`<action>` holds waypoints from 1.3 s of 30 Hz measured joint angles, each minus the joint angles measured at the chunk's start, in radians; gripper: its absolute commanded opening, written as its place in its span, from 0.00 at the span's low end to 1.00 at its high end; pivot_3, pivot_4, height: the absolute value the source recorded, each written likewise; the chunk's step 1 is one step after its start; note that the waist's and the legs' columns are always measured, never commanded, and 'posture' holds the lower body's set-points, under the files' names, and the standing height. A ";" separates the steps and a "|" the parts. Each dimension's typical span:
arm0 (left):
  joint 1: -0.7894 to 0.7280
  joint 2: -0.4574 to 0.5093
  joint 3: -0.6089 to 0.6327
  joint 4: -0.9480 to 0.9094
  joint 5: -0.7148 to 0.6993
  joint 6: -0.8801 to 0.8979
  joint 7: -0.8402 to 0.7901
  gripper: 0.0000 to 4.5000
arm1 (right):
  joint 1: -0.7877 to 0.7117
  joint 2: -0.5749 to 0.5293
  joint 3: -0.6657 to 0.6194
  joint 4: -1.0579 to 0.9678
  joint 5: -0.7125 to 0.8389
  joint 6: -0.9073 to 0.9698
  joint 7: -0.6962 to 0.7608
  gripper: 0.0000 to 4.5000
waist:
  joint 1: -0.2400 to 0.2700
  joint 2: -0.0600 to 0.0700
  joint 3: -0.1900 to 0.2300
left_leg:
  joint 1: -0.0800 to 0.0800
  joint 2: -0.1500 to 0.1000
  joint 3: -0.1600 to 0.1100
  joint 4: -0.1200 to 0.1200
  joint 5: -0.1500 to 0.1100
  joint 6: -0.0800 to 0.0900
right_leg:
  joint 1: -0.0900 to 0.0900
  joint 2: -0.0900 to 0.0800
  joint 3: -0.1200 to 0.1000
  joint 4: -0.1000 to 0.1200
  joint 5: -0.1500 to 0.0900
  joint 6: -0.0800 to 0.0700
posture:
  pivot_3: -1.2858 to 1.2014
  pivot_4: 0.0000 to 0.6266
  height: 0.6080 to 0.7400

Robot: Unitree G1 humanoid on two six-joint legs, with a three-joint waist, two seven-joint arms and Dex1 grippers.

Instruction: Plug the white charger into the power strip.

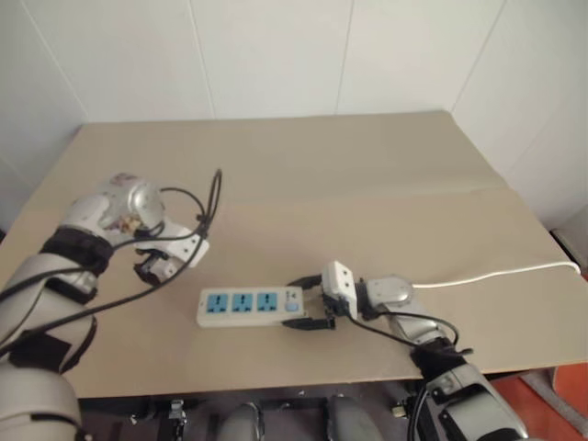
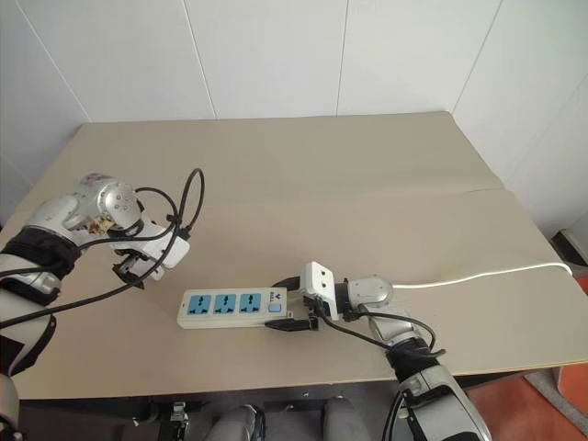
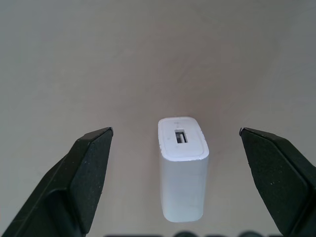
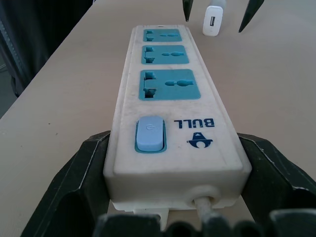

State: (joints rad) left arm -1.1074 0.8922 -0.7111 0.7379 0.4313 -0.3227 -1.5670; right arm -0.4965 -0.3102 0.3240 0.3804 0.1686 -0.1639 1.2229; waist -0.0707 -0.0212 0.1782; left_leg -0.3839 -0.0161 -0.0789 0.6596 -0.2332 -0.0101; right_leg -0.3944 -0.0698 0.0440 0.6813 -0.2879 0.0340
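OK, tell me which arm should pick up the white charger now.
Left. Its open tool hangs right over the white charger, one finger on either side and nothing gripped yet. The right tool is busy bracing the switch end of the power strip.

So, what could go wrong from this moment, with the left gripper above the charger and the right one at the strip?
1. The white charger lies on its side on the table between the open fingers of the left gripper. If one finger touches first, it may shift.
2. The right gripper only brackets the switch end of the power strip, so the far sockets could swing when the charger is pushed in.
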 measured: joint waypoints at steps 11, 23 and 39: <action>0.029 -0.019 0.034 0.000 0.041 -0.043 0.007 0.91 | 0.005 -0.004 0.003 -0.017 -0.002 0.015 -0.010 0.76 | 0.000 0.000 0.000 | 0.000 0.000 0.000 0.000 0.000 0.000 | 0.000 0.000 0.000 0.000 0.000 0.000 | 0.52 0.24 1.00; 0.047 -0.021 0.049 0.003 0.106 -0.092 0.063 0.23 | 0.005 -0.003 0.003 -0.018 -0.006 0.023 -0.018 0.76 | 0.000 0.000 0.000 | 0.001 0.000 0.000 0.000 0.000 0.000 | 0.001 0.000 0.000 0.001 0.000 0.000 | 0.52 0.24 1.00; 0.004 -0.006 0.153 -0.140 -0.308 0.262 -0.040 0.23 | 0.007 -0.011 0.012 -0.034 -0.008 0.029 -0.028 0.76 | -0.002 0.000 0.000 | 0.001 0.000 -0.002 0.001 0.000 0.000 | 0.002 0.000 0.000 0.001 0.000 0.000 | 0.52 0.24 1.00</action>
State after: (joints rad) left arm -1.1034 0.8860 -0.5577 0.5981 0.1228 -0.0612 -1.6071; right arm -0.4898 -0.3213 0.3357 0.3468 0.1603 -0.1350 1.1951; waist -0.0728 -0.0215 0.1782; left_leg -0.3827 -0.0160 -0.0806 0.6602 -0.2332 -0.0100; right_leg -0.3926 -0.0700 0.0435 0.6824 -0.2879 0.0341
